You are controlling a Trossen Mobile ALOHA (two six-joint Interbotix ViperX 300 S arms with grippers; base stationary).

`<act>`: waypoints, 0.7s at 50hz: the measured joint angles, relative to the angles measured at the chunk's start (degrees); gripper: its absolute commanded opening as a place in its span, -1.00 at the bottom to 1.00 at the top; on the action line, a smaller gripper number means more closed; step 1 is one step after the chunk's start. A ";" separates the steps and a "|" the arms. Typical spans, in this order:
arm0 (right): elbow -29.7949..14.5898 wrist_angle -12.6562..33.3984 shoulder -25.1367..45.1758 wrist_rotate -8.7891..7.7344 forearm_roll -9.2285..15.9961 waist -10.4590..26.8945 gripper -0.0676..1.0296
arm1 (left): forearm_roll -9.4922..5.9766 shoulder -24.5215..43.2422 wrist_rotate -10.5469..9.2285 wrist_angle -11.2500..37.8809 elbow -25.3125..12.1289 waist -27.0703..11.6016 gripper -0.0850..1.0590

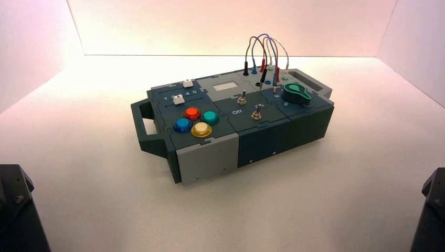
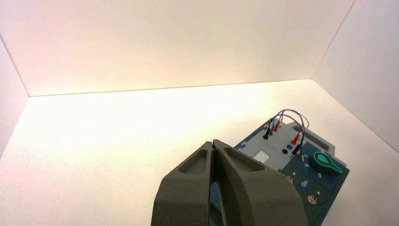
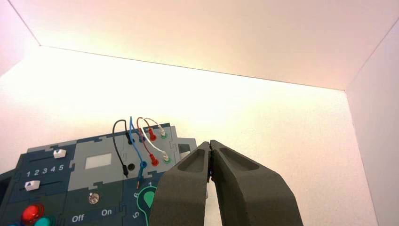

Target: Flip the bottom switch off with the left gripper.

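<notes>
Box: we see it standing turned on the white bench, well ahead of both parked arms.
Left gripper: we see its jaws pressed together, held high and back from the box; we judge the narrow tip suits nudging a small lever.
Bottom switch: silver toggle nearest us, well apart from those jaws, untouched.
Right gripper: jaws together, idle back from the box, off to its right.

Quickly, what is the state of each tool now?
Black left tool: closed, holding nothing, away from the box.
Black right tool: closed, holding nothing.
</notes>
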 measured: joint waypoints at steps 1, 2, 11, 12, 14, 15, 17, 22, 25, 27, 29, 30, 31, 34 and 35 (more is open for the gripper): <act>0.00 0.00 0.00 0.09 0.00 0.00 -0.92 | -0.09 0.00 0.00 0.00 0.00 0.00 -0.91; -0.09 0.00 0.00 0.00 0.00 0.00 -0.92 | 0.00 0.00 0.00 0.00 0.00 0.00 -0.91; 0.00 -0.09 0.44 0.00 0.09 0.00 -0.92 | 0.00 -0.26 0.00 0.00 0.00 0.00 -0.91; -0.09 -0.09 0.53 -0.09 0.00 0.09 -0.92 | 0.00 -0.26 0.00 0.00 0.00 0.00 -0.91; -0.09 0.00 0.53 0.00 0.09 0.00 -0.92 | 0.00 -0.26 0.00 0.00 0.00 0.00 -0.91; 0.00 0.00 0.53 0.00 0.09 0.00 -0.92 | 0.00 -0.26 0.00 0.00 0.09 0.00 -0.91; 0.00 -0.09 0.53 0.00 0.09 0.00 -0.92 | 0.00 -0.26 0.00 0.00 0.00 0.00 -0.91; 0.00 -0.09 0.62 0.00 0.00 0.09 -0.92 | 0.00 -0.26 0.00 0.00 0.00 -0.09 -0.91; -0.09 0.00 0.70 0.00 0.09 0.09 -0.92 | 0.00 -0.26 0.00 0.00 0.00 0.00 -0.91; 0.00 0.00 0.70 0.00 0.09 0.00 -0.92 | 0.00 -0.26 0.00 0.00 0.00 0.00 -0.91; -0.09 -0.09 0.70 0.00 0.09 0.00 -0.92 | 0.00 -0.26 0.00 0.00 0.00 -0.09 -0.91; 0.00 -0.09 0.79 0.00 0.09 0.00 -0.92 | 0.00 -0.26 0.00 0.00 0.00 -0.09 -0.91; -0.09 -0.09 0.79 0.00 0.09 0.00 -0.92 | 0.00 -0.26 0.00 0.00 0.09 0.00 -0.91; -0.09 -0.09 0.97 0.00 0.09 0.00 -0.92 | 0.00 -0.26 0.00 0.00 0.00 0.00 -0.91; -0.09 -0.09 0.97 0.00 0.09 0.00 -0.92 | 0.09 -0.26 0.00 0.09 0.00 -0.09 -0.91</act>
